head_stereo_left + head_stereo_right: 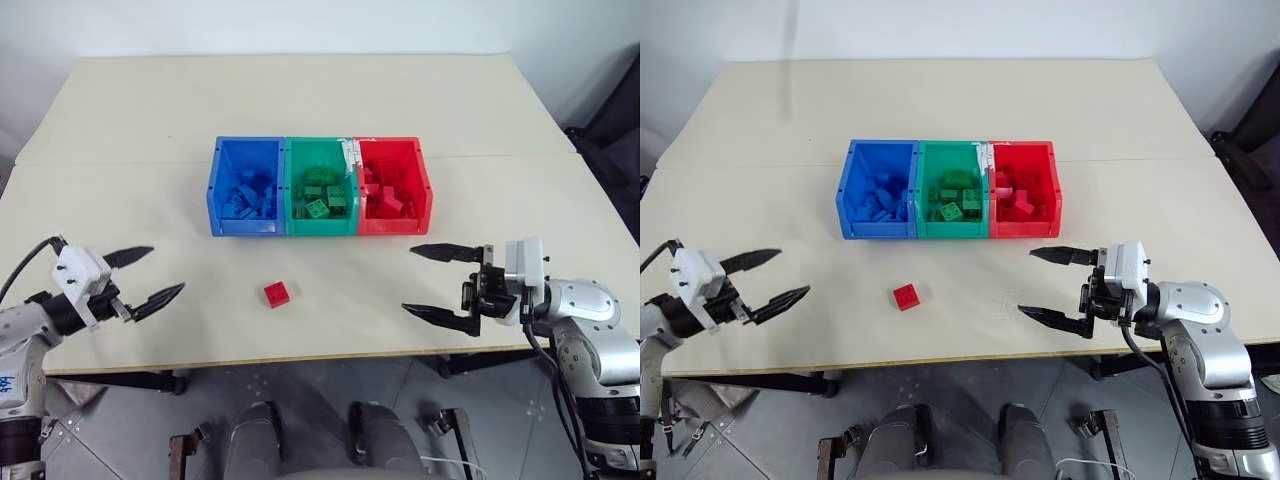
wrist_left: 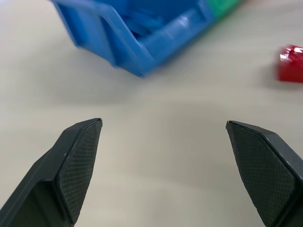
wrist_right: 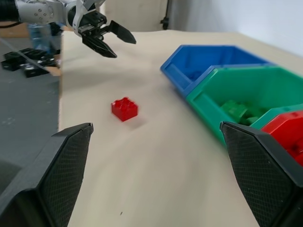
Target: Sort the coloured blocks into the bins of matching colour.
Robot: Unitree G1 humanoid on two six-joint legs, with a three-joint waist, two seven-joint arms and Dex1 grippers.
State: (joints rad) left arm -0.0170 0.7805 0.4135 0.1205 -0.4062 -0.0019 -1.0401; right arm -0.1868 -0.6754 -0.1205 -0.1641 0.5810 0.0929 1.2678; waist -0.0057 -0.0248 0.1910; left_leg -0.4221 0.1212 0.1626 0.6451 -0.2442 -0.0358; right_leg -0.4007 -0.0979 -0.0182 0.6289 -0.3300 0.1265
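Small red studded plastic brick (image 1: pixel 277 293) loose near table's (image 1: pixel 120 120) front edge; both grippers, left (image 1: pixel 143 274) and right (image 1: pixel 437 283), spread wide, empty. Right wrist view catches left gripper across the brick.

Three joined bins (image 1: pixel 320 228) mid-table, blocks inside, one loose block (image 1: pixel 277 293) in front

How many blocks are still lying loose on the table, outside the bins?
1. A single red block sits on the table in front of the blue bin and green bin, between the two open grippers. The bins could hide none outside.
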